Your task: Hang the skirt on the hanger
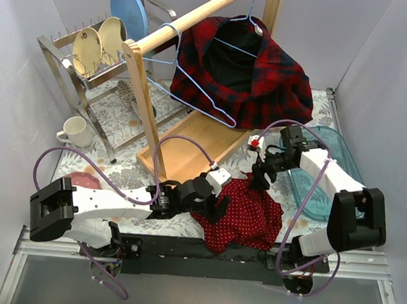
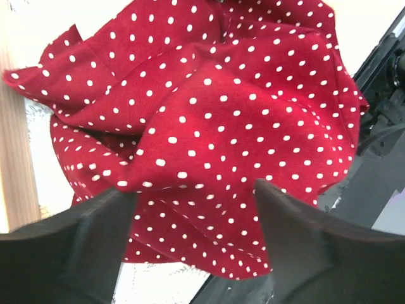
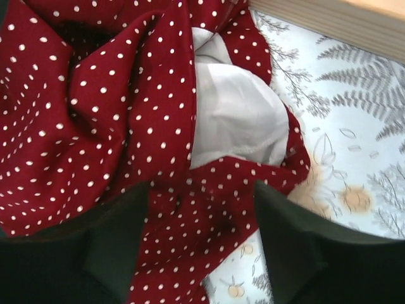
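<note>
The red skirt with white dots [image 1: 244, 215] lies crumpled on the table's front middle. It fills the left wrist view [image 2: 209, 120] and the right wrist view [image 3: 95, 107], where its white lining [image 3: 237, 117] shows. My left gripper [image 1: 218, 208] is open just over the skirt's left edge. My right gripper [image 1: 259, 179] is open over the skirt's top edge, a strip of fabric between its fingers [image 3: 304, 253]. An empty light-blue wire hanger [image 1: 188, 80] hangs on the wooden rail [image 1: 193, 17].
A red-and-black plaid garment [image 1: 259, 72] hangs on another hanger on the rail. The rack's wooden base [image 1: 190, 140] lies behind the skirt. A dish rack with plates [image 1: 103, 42] and a mug [image 1: 75, 131] stand at left. A clear blue tray [image 1: 314, 182] sits right.
</note>
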You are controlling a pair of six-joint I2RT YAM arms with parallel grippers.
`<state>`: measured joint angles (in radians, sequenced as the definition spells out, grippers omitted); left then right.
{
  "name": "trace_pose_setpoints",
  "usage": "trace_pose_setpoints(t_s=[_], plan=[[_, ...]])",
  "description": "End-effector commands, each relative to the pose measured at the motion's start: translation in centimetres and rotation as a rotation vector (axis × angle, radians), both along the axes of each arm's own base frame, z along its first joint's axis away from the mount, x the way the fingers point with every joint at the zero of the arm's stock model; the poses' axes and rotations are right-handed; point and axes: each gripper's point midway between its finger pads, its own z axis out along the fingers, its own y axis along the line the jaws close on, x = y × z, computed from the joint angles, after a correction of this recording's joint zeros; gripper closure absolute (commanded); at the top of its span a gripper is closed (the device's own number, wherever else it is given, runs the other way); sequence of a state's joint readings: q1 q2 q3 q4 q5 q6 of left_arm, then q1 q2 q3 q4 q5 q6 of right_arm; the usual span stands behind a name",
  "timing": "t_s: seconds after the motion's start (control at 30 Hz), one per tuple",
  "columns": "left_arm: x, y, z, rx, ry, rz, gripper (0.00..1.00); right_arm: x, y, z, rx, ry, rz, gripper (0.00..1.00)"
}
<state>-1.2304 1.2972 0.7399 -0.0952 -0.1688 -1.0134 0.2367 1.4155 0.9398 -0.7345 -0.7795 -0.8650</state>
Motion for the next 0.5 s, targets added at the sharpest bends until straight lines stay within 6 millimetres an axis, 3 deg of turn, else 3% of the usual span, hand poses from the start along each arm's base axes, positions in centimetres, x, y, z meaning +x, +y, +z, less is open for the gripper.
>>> trace_pose_setpoints(t_s=[0.0, 0.03, 0.1, 0.13, 0.17, 0.27, 0.33, 0.37, 0.47], plan=[[0.0, 0.4, -0.6, -0.023, 0.015, 0.016, 0.4, 0.4, 1.8, 0.4, 0.004, 0.002, 0.064, 0.41], [0.0, 1.0, -1.2, -0.014, 0.017, 0.029, 0.6, 0.5, 2.0, 0.6, 0.006, 0.008, 0.072, 0.64], [0.3, 1.4, -1.3, -0.027, 0.024, 0.043, 0.71, 0.2, 2.0, 1.4, 0.014, 0.021, 0.08, 0.95], [0.3, 1.8, -1.9, -0.017, 0.031, 0.046, 0.9, 0.9, 2.1, 3.0, 0.026, -0.028, 0.075, 0.99], [0.5, 2.1, -2.1, -0.013, 0.032, 0.065, 1.0, 1.0, 2.1, 4.0, 0.032, -0.054, 0.074, 0.99], [1.8, 3.0, -1.9, -0.009, 0.019, 0.115, 1.0, 2.2, 2.1, 9.4, 0.071, -0.201, 0.051, 0.99], [2.5, 3.8, -0.5, -0.02, -0.004, 0.144, 1.0, 3.0, 1.8, 13.2, 0.082, -0.296, 0.0, 0.99], [3.0, 3.7, 1.2, -0.045, -0.028, 0.161, 1.0, 4.2, 1.5, 16.4, 0.074, -0.395, -0.032, 0.99], [3.7, 5.0, 6.9, -0.117, -0.108, 0.206, 1.0, 5.1, 0.7, 21.9, 0.074, -0.538, -0.106, 0.99]])
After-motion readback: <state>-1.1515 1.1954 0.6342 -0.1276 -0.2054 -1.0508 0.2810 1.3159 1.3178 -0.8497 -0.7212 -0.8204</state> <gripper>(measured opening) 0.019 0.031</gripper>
